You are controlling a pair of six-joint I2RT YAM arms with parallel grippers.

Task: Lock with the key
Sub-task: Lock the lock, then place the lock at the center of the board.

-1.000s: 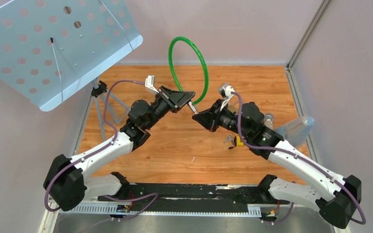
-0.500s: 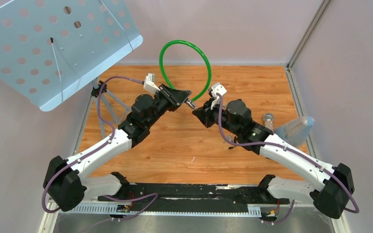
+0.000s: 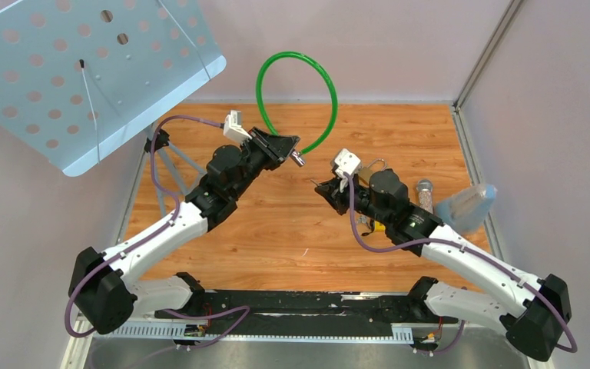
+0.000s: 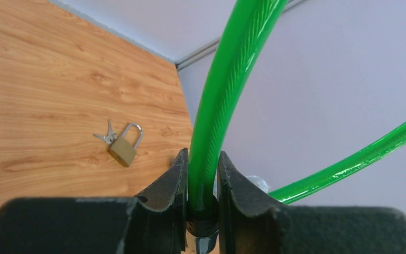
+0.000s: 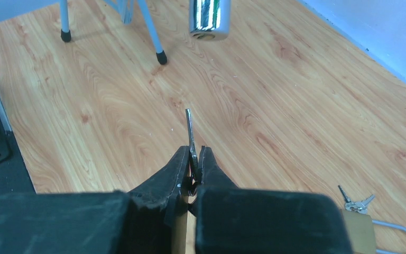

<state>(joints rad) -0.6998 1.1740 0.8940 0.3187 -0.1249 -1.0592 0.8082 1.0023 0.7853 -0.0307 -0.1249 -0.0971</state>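
Item: green cable lock (image 3: 297,54), which was clenched at its neck by the left tool (image 4: 202,159) and raised near the bench's (image 3: 276,246) far edge, with the cylinder end (image 5: 209,18) turned toward the right tool (image 5: 193,156), apparently to present the keyway. The right tool pinched a key (image 5: 189,129) blade-forward, well short of the cylinder. The keyway itself could not be made out, and a padlock (image 4: 122,150) toward the right edge was partly cut off.

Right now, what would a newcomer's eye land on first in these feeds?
The bright green cable loop, clamped in the left hand and held up over the far middle of the table. Next, the key pinched in the right hand, blade pointing forward, apart from the cable's chrome lock end. A brass padlock with spare keys lies on the table.
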